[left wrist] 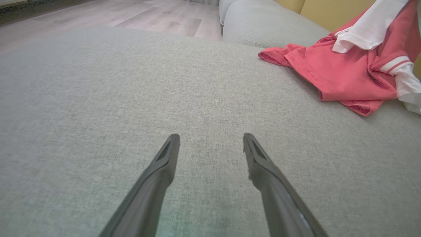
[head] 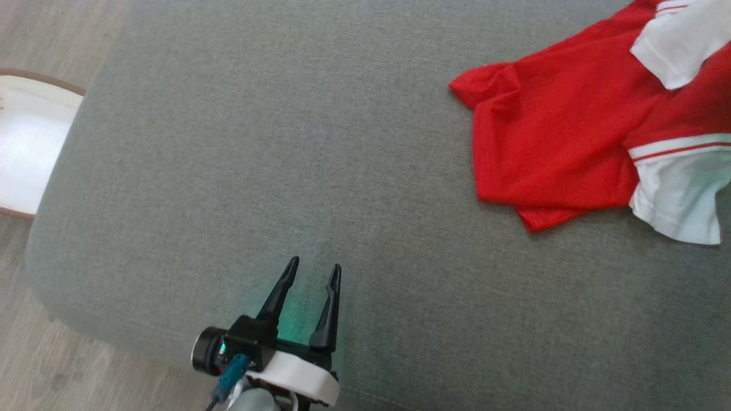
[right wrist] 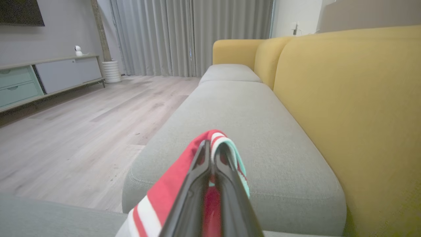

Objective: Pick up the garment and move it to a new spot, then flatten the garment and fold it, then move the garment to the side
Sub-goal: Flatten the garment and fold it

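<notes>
Head view: a grey fabric sofa seat cushion (head: 285,142) spreads across the frame, with pale wood floor (head: 51,365) along its left edge. The red shirt (head: 548,148) with white sleeves lies crumpled toward the cushion's far right side, its red body spread on the fabric, one red-and-white striped trim band showing above the nearer sleeve, and its right part running out of frame. The left gripper (head: 315,269) sits over the cushion's near edge, well apart from the shirt, its two dark fingers spread wide with nothing between them; the left wrist view shows the same bare grey weave between the parted fingers, and the shirt off at the upper right, its far side rising off the cushion. In the right wrist view, the right gripper (right wrist: 212,144) is clamped together on the shirt's striped trim, the red-and-white cloth draped over both fingertips, with the yellow sofa backrest (right wrist: 345,98) along the cushion's right edge.
</notes>
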You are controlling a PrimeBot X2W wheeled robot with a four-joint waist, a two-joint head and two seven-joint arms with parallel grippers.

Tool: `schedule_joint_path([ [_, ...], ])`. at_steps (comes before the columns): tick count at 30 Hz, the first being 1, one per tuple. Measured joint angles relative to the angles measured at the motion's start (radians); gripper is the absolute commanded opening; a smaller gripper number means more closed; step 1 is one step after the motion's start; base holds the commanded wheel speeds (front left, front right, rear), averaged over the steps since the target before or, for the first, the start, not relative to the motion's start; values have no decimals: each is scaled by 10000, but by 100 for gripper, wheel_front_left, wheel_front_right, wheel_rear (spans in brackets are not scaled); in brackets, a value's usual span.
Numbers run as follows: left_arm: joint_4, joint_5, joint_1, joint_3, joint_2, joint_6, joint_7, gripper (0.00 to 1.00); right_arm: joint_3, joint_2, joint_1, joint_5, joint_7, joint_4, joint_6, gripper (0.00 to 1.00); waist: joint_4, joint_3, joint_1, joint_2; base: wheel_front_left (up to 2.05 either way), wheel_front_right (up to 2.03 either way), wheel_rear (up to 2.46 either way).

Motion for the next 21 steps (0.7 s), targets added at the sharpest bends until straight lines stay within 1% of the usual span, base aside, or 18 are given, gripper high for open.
schedule_joint_path([
  [1, 8, 0, -35, -25, 0, 4, 0, 100, -422, 31, 69, -368, 0, -25, 0, 49, -34, 31, 0, 0, 0, 0, 0],
  [2, 13, -2, -80, -42, 0, 13, 0, 100, -848, 96, 142, -679, 0, -44, 0, 86, -82, 47, 0, 0, 0, 0, 0],
  [3, 13, -2, -136, -67, 0, 21, 0, 100, -1166, 174, 254, -943, 0, -109, 0, 100, -137, 56, -1, 0, 0, 0, 0],
  [6, 12, -27, -267, -130, -6, 77, 0, 100, -1595, 646, 616, -1471, -13, -6, 0, 100, -332, 37, -2, 0, 0, 0, 0],
  [9, 8, -27, -353, -119, -8, 86, 0, 100, -1354, 1467, 1081, -1716, -13, -405, 0, 100, -567, -16, -2, 0, 0, 0, 0],
  [11, 10, -25, -353, -102, -8, 86, 0, 100, -974, 1858, 1485, -1707, -13, -924, 0, 100, -731, -87, -2, 0, 0, 0, 0],
  [12, 10, -25, -353, -82, -8, 86, 0, 100, -846, 2015, 1744, -1570, -15, -1246, 0, 100, -809, -133, -2, 0, 0, 0, 0],
  [17, 38, 144, -337, 190, -4, 54, 0, 100, 48, 2320, 3666, -723, -15, -2955, 0, 100, -1262, -447, -3, 0, 0, 0, 0],
  [21, 82, 299, -291, 380, -6, -29, 0, 100, 313, 2575, 5372, -19, -17, -4268, 0, 100, -1704, -729, -4, 0, 0, 0, 0],
])
